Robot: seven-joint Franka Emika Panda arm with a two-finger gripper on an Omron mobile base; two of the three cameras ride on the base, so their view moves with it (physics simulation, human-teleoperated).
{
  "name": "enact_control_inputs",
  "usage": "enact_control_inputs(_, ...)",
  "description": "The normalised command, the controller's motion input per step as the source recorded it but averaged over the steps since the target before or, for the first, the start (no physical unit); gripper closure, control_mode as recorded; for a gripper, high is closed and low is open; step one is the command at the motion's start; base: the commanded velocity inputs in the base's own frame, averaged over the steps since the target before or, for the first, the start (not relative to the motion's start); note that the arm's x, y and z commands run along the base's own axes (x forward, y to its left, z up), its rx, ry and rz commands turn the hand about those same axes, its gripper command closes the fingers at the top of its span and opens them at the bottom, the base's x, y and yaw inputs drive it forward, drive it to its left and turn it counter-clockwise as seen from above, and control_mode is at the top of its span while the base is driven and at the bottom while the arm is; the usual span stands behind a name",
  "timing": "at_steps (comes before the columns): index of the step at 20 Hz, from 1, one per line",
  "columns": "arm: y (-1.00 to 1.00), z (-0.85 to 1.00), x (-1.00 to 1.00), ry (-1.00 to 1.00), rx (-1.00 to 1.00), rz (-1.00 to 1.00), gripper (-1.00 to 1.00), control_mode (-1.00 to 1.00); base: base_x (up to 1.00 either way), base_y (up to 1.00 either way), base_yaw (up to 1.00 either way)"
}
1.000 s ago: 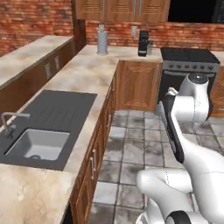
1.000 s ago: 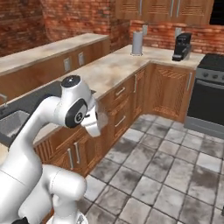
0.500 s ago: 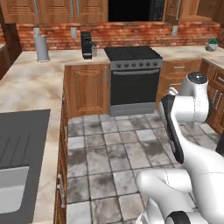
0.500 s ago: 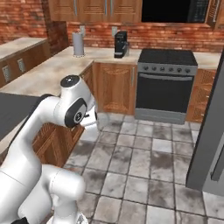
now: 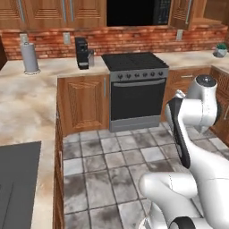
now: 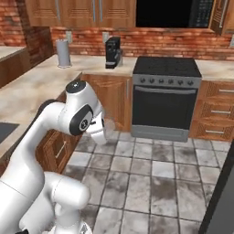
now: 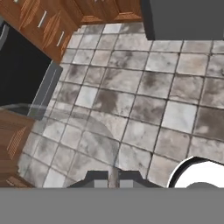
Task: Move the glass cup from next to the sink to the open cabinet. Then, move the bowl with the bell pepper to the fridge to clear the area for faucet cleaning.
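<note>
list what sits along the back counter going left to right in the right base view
Grey metal cylindrical canister → black boxy coffee machine → black-topped steel oven range with a row of knobs → brown wooden drawer unit with silver handles.

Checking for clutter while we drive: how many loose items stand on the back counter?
3: a grey canister at the far left, a black coffee machine just left of the stove, and a small potted plant at the far right. Others may sit outside the frame.
</note>
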Motion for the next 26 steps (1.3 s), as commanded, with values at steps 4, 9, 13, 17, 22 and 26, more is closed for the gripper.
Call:
enact_control_inputs(4,0.00,0.00,0.00,0.00,0.00,0.00,1.00,1.00,1.00,-0.06,-0.14)
enact_control_inputs(9,0.00,0.00,0.00,0.00,0.00,0.00,1.00,1.00,1.00,-0.36,-0.09)
enact_control_inputs(13,0.00,0.00,0.00,0.00,0.00,0.00,1.00,1.00,1.00,-0.75,-0.11)
enact_control_inputs(17,0.00,0.00,0.00,0.00,0.00,0.00,1.00,1.00,1.00,-0.78,-0.11)
enact_control_inputs(22,0.00,0.00,0.00,0.00,0.00,0.00,1.00,1.00,1.00,-0.73,-0.07)
enact_control_inputs(26,0.00,0.00,0.00,0.00,0.00,0.00,1.00,1.00,1.00,-0.82,-0.04)
